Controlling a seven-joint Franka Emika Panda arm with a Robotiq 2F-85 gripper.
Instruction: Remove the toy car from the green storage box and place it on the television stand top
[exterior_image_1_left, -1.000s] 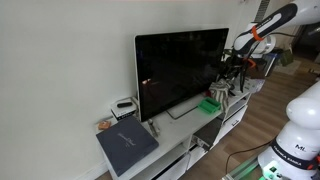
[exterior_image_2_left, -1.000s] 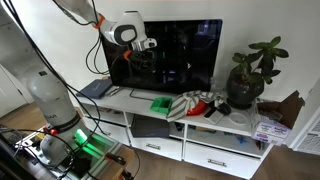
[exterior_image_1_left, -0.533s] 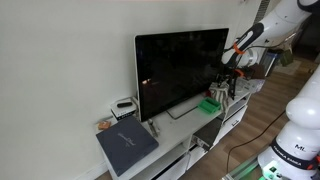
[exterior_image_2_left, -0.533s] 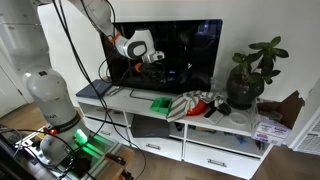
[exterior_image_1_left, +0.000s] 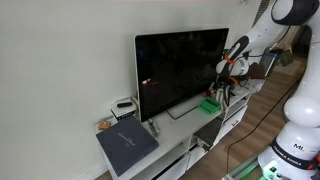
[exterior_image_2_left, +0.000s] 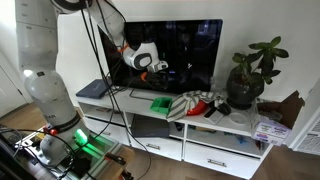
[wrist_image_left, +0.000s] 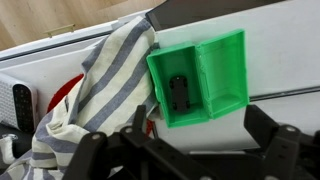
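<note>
Fingers spread wide and holding nothing, the gripper (wrist_image_left: 195, 128) hangs directly above the green storage box (wrist_image_left: 225, 95) in the wrist view. The box sits on the television stand top (wrist_image_left: 285, 70).

The toy car (wrist_image_left: 180, 95), small and dark, lies inside the box, not yet lifted. It occupies the compartment on the side nearest a striped cloth (wrist_image_left: 100, 90), and the compartment beside it is empty. The cloth is heaped against that side of the box and touches its rim. A patch of something red (wrist_image_left: 65, 97) shows under the cloth, further from the box.

In both exterior views the arm holds the gripper (exterior_image_2_left: 160, 68) above the box (exterior_image_2_left: 162, 103). The black television (exterior_image_2_left: 170, 45) stands just behind the box, and a potted plant (exterior_image_2_left: 245, 75) sits well beyond the cloth.

The risks appear to lie in the tight fit. The car's compartment looks narrow, so a finger coming down off-centre could land on the wall or divider and shove or tip the light box. A finger on the cloth side could snag the fabric and drag it up with the car. A loose pinch on so small a toy may let it slip back in, and a lift that drifts away from the box toward the screen could strike the television.
</note>
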